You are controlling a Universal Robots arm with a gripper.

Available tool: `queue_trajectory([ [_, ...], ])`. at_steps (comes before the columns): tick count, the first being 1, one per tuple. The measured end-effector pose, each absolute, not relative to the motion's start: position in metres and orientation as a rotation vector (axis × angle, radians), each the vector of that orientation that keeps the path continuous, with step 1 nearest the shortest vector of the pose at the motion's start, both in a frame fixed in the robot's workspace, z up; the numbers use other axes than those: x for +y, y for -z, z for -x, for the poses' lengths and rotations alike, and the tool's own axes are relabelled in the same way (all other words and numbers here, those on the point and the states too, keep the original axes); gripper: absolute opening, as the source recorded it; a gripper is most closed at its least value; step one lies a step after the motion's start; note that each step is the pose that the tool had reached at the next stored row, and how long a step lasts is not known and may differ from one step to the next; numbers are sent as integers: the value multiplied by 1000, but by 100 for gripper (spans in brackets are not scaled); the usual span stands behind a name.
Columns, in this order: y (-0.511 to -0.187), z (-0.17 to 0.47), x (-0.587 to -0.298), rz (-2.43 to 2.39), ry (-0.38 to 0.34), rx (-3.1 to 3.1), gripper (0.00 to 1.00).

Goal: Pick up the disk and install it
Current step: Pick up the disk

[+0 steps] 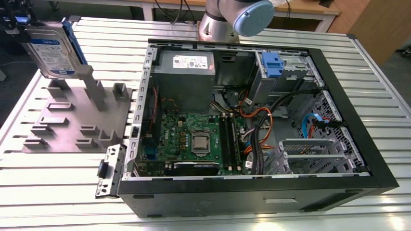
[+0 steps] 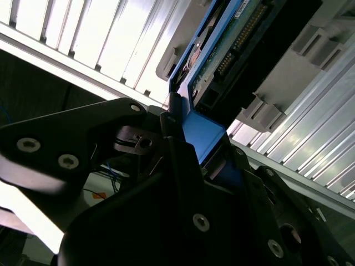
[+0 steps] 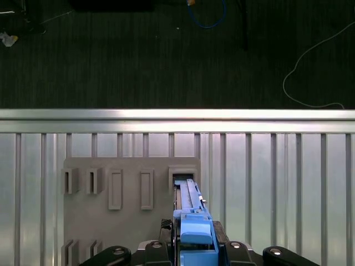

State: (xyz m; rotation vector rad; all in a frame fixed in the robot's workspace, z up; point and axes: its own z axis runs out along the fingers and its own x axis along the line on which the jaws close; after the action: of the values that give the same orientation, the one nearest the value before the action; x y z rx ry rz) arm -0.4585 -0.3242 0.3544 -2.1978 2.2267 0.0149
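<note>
— Where does the arm show?
— In the exterior view, at the top centre of the frame. One grey joint of the arm (image 1: 222, 21) stands there, with a round pale-blue cap facing the camera.
— And the gripper?
— The gripper (image 1: 19, 24) is in the upper left corner of that view, well apart from the joint.
— Are the jaws apart?
— Yes, slightly. In the second wrist view the black fingers (image 2: 178, 160) press against the blue bracket of the disk (image 1: 55, 50) from both sides, and the first wrist view shows the same clamp.
</note>
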Motion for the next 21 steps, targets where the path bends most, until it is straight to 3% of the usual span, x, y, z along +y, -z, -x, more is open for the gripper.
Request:
queue_trajectory([
  [21, -361, 459, -324, 2198, -15, 2227, 37],
])
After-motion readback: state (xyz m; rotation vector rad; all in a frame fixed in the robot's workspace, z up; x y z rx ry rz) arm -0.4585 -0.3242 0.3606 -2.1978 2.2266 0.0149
